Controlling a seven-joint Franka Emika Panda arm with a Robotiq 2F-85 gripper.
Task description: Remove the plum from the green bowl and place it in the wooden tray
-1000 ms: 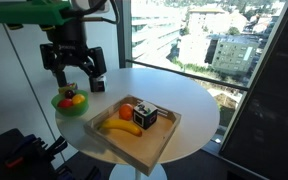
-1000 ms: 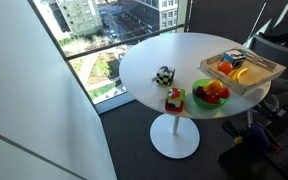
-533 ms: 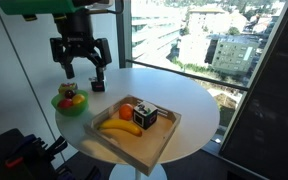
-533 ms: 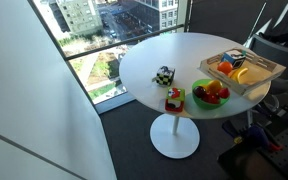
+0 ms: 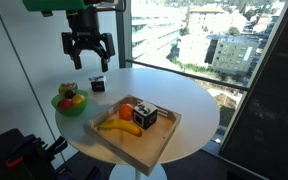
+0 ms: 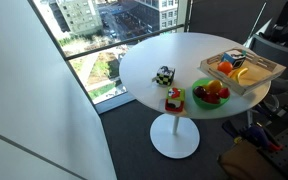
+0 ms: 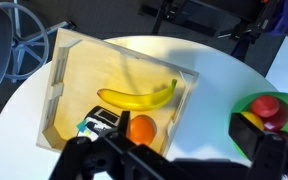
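Observation:
The green bowl (image 5: 69,101) sits at the table's edge and holds several fruits. It also shows in the other exterior view (image 6: 211,94) and at the right edge of the wrist view (image 7: 280,103). A round dark-red fruit (image 7: 268,108) lies in it, apparently the plum. The wooden tray (image 5: 144,147) holds a banana (image 5: 121,126), an orange (image 5: 128,111) and a black box (image 5: 145,117). My gripper (image 5: 87,50) hangs open and empty high above the table, behind the bowl. In the wrist view its fingers (image 7: 256,138) frame the tray's edge (image 7: 58,95) and the bowl.
A small dark object (image 5: 97,85) stands on the round white table (image 5: 189,105) below the gripper. Two small items (image 6: 164,75) (image 6: 174,100) sit near the bowl. A window wall runs behind the table. Dark equipment (image 5: 19,150) stands beside it.
The gripper has risen and moved right, away from above the bowl, still open and empty. Fruits, bowl and tray have not moved.

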